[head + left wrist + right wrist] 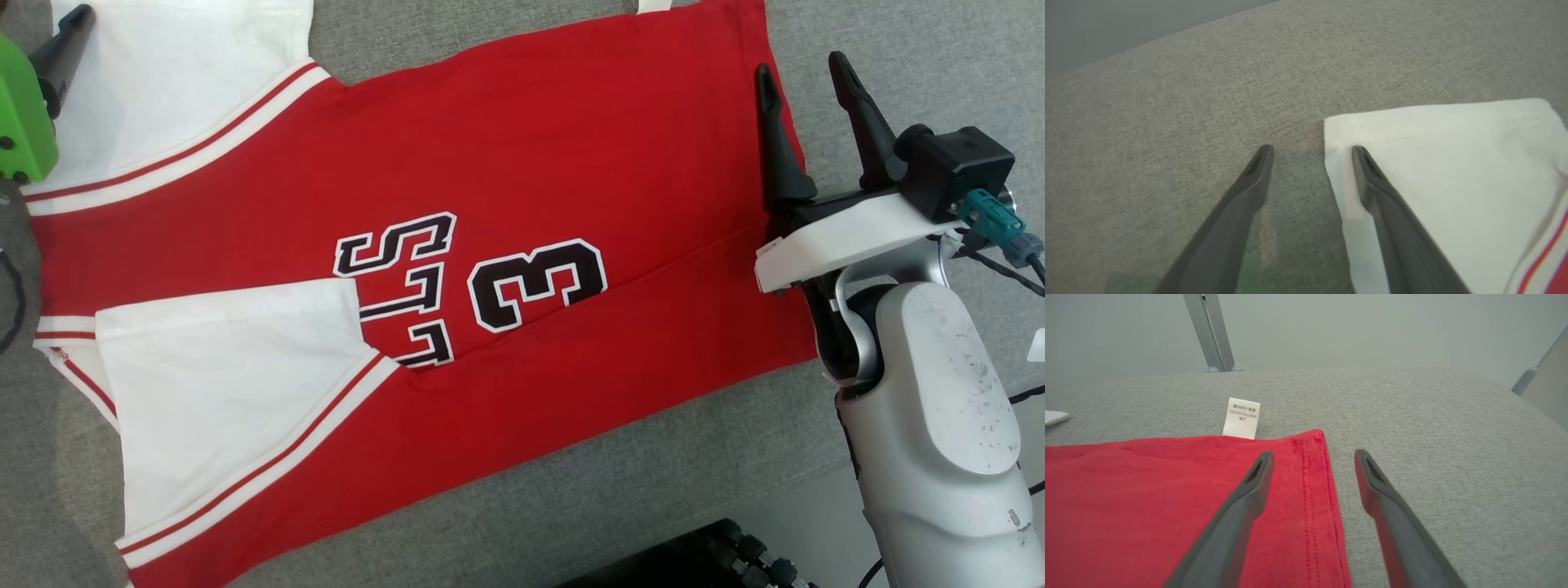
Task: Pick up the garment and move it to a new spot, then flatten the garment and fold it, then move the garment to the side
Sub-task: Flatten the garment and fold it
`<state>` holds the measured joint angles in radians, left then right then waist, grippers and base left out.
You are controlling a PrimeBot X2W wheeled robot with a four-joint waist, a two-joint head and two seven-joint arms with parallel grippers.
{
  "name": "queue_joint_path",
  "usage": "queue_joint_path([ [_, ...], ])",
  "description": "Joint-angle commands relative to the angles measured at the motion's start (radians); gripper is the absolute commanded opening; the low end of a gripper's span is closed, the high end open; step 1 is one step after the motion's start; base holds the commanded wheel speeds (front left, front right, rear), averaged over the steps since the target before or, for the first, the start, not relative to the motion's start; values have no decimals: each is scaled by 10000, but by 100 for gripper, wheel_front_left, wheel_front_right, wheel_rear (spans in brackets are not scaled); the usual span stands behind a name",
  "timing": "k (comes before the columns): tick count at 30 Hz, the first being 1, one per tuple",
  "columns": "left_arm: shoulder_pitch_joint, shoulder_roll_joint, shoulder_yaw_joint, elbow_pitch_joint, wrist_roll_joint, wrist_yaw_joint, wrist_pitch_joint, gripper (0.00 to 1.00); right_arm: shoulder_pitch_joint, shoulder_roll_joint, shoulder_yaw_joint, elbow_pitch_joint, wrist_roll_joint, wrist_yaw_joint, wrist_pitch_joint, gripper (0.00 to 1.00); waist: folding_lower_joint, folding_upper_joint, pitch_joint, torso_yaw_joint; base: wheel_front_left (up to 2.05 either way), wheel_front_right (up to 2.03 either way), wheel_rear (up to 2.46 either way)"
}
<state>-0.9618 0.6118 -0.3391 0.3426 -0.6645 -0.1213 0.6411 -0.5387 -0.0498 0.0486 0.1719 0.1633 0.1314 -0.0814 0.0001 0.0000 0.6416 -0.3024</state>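
Both spread wide, gripping nothing: right gripper (1313, 454) straddles the jersey (1126, 498) hem (1314, 506), left gripper (1311, 149) straddles the sleeve (1453, 163) edge.

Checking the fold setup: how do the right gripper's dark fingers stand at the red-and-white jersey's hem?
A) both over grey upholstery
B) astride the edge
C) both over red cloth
B: the open right gripper has one finger over the red-and-white jersey, the other over grey upholstery.
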Motion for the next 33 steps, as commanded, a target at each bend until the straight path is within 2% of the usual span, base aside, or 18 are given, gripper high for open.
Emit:
queue_joint_path([
  [1,89,95,-52,107,142,93,52,100,-138,-14,53,41,-31,-16,-88,100,-1,0,48,-61,0,0,0],
  [6,-85,-82,-146,5,-30,64,185,100,-239,-14,148,114,19,-16,-109,100,-1,0,101,-151,0,0,0],
  [7,-101,-127,-188,-40,-87,48,227,93,-262,-15,147,135,-14,-16,-109,100,-1,0,103,-164,0,0,0],
  [8,-114,-161,-218,-74,-131,33,234,82,-281,-15,144,154,-57,-16,-98,100,-1,0,100,-172,0,0,0],
  [9,-107,-211,-252,-87,-227,17,322,49,-311,-14,141,176,-95,-16,-79,100,-1,0,93,-179,0,0,0],
  [11,-52,-285,-328,-150,-465,-15,500,24,-399,-36,130,214,-156,-16,-21,100,-1,0,76,-174,0,0,0],
  [14,-10,-251,-380,-312,-580,-22,591,0,-539,-123,132,257,-210,-16,50,100,-1,0,61,-139,0,0,0],
  [20,-46,-125,-384,-636,-447,-45,-51,0,-1097,-548,466,688,-298,-16,365,100,-1,0,-62,24,0,0,0],
  [26,51,-292,-617,-916,-613,-88,-720,0,-1966,-1609,1216,1551,-343,-17,1099,100,-1,0,-448,469,0,0,0],
  [33,223,-525,-1093,-1413,-855,-99,-1386,0,-2933,-2741,2298,2883,460,-17,2402,100,-1,0,-883,1232,0,0,0],
])
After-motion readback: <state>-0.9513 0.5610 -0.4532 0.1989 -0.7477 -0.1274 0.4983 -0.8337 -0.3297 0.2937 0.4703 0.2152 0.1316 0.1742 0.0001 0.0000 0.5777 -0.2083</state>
